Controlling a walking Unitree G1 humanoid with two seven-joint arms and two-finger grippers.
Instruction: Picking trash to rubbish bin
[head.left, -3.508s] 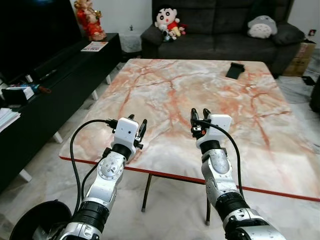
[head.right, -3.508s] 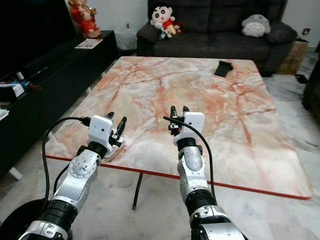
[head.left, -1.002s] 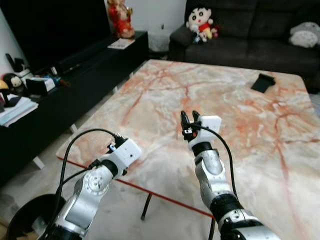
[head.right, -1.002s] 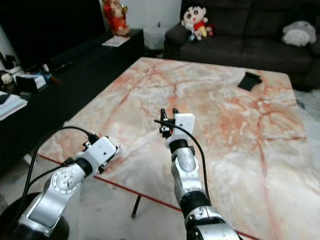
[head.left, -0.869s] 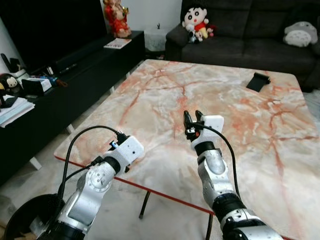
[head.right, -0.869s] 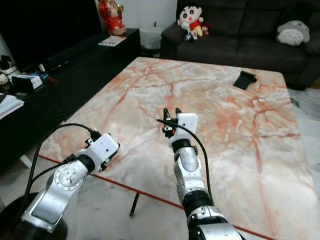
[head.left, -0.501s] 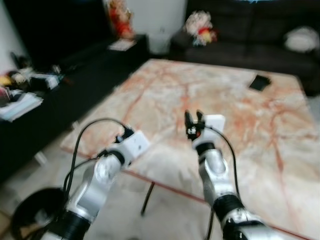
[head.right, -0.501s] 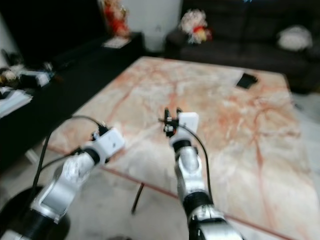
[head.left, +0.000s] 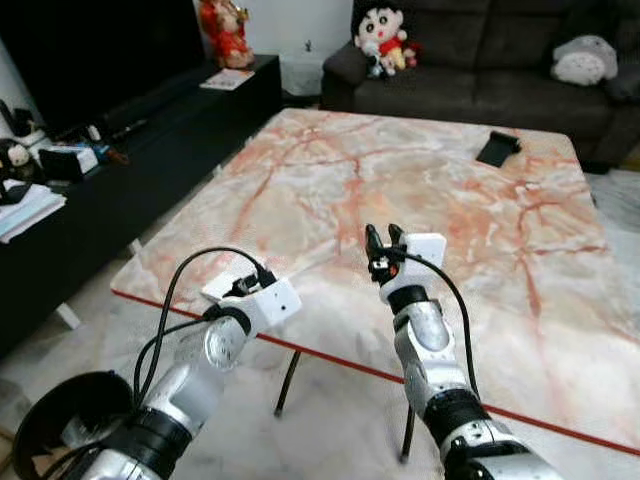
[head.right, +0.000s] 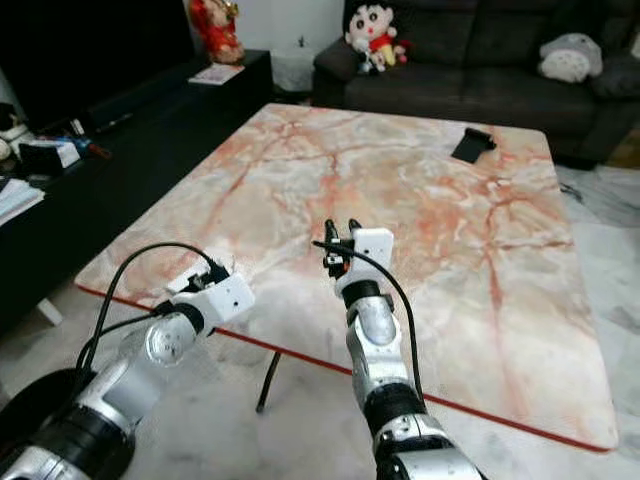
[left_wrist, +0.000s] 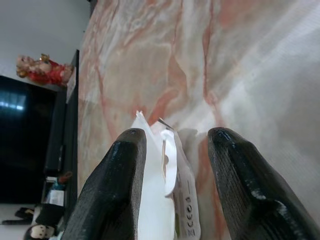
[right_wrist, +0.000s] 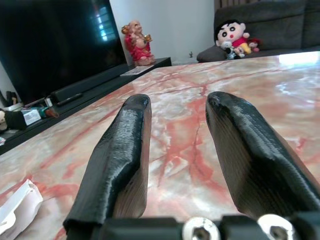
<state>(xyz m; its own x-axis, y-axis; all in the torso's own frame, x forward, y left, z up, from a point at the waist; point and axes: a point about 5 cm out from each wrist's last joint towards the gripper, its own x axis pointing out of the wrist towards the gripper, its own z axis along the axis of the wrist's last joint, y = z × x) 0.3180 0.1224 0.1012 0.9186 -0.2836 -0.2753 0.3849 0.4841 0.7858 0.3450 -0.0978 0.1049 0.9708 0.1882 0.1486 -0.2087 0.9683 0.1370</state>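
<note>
White wrapper (left_wrist: 167, 200) at table (head.left: 480, 230) edge between parted left gripper (left_wrist: 172, 185) fingers; right gripper (right_wrist: 175, 150) spread.

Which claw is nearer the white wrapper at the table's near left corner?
Left. The left claw is open with the white wrapper between its fingers on the marble table. The right claw is open over the table's middle, well away.

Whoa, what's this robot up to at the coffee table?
It is tidying up. Its left end effector is open around a piece of white paper trash lying near the corner of the marble table, but has not closed on it. The right end effector hovers open over the middle of the table, holding nothing. A black rubbish bin stands on the floor by its left side.
</note>
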